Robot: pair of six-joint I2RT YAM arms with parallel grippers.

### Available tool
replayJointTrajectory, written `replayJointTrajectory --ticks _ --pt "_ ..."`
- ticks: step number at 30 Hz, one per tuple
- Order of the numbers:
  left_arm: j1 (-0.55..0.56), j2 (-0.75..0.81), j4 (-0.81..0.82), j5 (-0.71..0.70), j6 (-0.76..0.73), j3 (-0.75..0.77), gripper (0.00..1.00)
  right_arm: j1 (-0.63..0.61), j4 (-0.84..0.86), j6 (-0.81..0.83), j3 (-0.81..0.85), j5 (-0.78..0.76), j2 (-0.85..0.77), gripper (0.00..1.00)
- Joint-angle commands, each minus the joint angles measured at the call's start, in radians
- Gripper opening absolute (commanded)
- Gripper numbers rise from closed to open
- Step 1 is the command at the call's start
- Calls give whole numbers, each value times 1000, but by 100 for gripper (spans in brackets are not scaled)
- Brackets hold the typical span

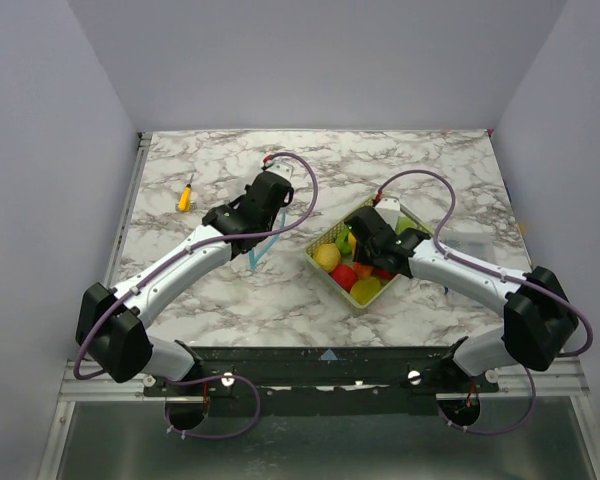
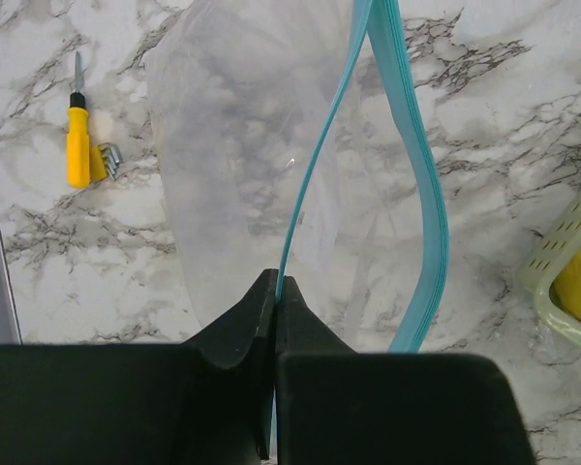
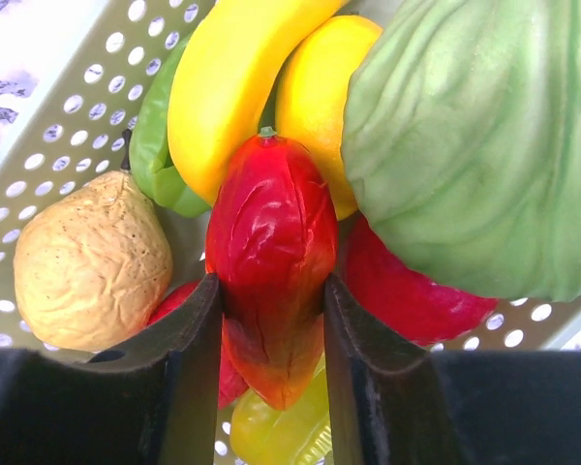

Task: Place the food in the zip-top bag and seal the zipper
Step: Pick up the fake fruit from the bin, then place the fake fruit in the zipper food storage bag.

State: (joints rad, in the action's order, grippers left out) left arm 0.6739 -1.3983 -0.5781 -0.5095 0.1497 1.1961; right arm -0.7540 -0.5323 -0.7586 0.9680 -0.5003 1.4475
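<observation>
My left gripper point(image 2: 276, 291) is shut on the light-blue zipper strip point(image 2: 310, 174) of the clear zip-top bag point(image 2: 232, 145) and holds its mouth up; the strip's other side point(image 2: 421, 194) curves to the right. In the top view the left gripper point(image 1: 258, 238) is left of the mesh basket point(image 1: 315, 262). My right gripper point(image 3: 271, 310) is inside the basket, closing on a red toy fruit point(image 3: 271, 252). Around it lie a yellow banana point(image 3: 232, 77), a yellow fruit point(image 3: 315, 97), a green leafy vegetable point(image 3: 484, 136), a tan knobbly fruit point(image 3: 92, 262) and a yellow-green piece point(image 3: 271, 436). In the top view the right gripper point(image 1: 365, 235) is over the food point(image 1: 345, 270).
A yellow screwdriver point(image 2: 77, 145) with a small metal part point(image 2: 109, 158) lies at the far left of the marble table point(image 1: 430, 160); it also shows in the top view point(image 1: 185, 196). The basket's corner point(image 2: 562, 271) shows to the right of the bag. Grey walls surround the table.
</observation>
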Motion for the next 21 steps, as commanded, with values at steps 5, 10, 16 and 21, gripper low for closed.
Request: replayJointTrajectory --ticks 5,10,16,21 --pt "-4 39 26 52 25 -6 0 -8 81 -4 -24 47 -124 11" --pt "-4 35 24 63 37 -1 0 -8 184 -17 -49 127 -212 0" --pt "-4 41 15 77 40 7 0 -8 418 -47 -64 381 -240 0" --pt "-4 62 26 94 40 -6 0 -8 603 -71 -19 608 -141 0"
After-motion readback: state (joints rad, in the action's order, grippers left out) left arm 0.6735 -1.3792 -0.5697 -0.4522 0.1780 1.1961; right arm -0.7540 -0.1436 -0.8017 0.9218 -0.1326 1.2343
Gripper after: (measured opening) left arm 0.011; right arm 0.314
